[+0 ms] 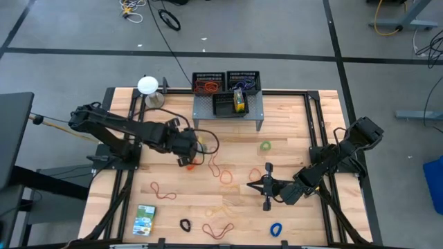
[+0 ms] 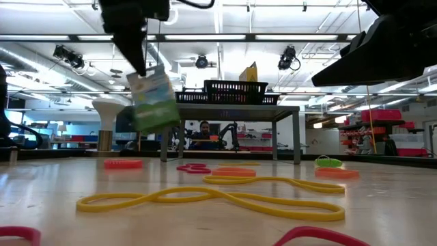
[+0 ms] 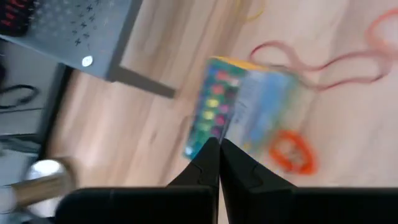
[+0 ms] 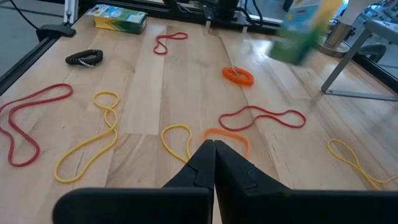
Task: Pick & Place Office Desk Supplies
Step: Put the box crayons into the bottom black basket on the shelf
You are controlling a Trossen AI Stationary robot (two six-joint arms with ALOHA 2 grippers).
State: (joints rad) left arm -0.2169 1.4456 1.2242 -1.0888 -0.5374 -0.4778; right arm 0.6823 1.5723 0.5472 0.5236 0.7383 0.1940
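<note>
The left tool (image 2: 141,65) pinches a green card box (image 2: 154,100) by its top edge, hanging clear above the bench (image 1: 291,207) so it can likely travel to the shelf (image 1: 228,107) trays, while the right tool (image 1: 266,185) waits closed and empty over scattered bands.

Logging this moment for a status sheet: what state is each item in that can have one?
Left end effector: shut on the card box, lifted off the table.
Card box: held in the air, tilted.
Right end effector: shut, holding nothing, low over the table.
Second card box: lying flat on the table.
Mesh trays: on the grey shelf, holding bands.
Yellow band: lying loose on the table.
</note>
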